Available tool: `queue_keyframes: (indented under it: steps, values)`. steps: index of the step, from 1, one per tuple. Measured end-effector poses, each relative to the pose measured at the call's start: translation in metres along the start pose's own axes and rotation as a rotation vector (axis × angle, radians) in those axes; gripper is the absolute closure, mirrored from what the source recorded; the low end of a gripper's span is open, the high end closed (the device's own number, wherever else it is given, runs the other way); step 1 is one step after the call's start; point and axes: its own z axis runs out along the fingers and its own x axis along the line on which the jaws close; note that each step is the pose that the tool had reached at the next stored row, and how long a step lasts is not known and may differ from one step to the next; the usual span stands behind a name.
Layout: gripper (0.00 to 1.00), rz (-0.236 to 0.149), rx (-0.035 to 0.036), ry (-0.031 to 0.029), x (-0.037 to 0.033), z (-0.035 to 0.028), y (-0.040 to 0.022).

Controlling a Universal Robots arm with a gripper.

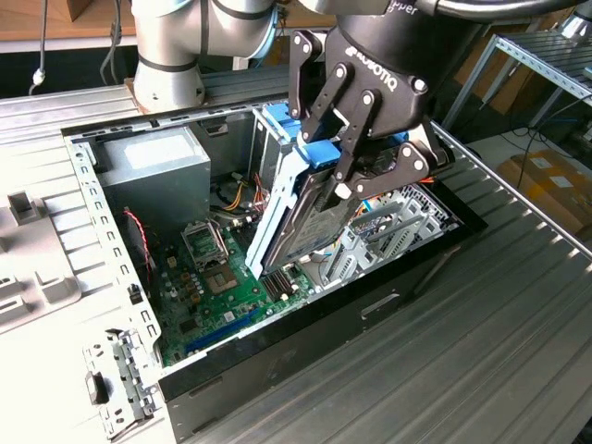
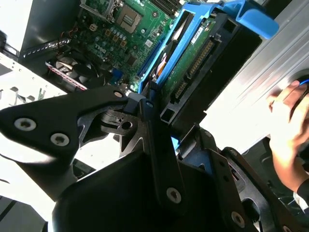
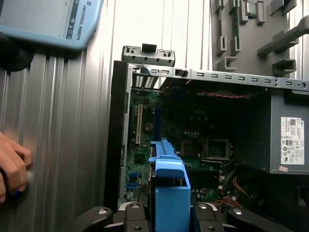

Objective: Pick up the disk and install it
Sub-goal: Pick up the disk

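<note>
Hanging tilted over the open grey metal computer case [image 1: 88,185] right now is the flat rectangular grey disk [image 1: 310,222] in its light-blue plastic carrier, lower end pointing down toward the green motherboard [image 1: 217,277]. Black jaws are clamped tight around it, gripping up near the raised end. Somebody's hand [image 3: 12,166] rests on the ribbed metal surface [image 3: 63,121] outside the case.

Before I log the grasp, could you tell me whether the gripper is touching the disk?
Touching. In the exterior view the gripper clamps the disk by its blue end, holding it tilted above the open case.
</note>
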Motion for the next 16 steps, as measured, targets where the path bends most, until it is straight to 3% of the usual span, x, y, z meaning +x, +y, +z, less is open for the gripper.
queue_keyframes:
  steps: [6, 16]
  values:
    - [0.64, 0.000, -0.0015, -0.0013, 0.0016, -0.0006, -0.0062]
    - [0.64, 0.000, -0.0062, -0.0055, 0.0053, -0.0022, -0.0220]
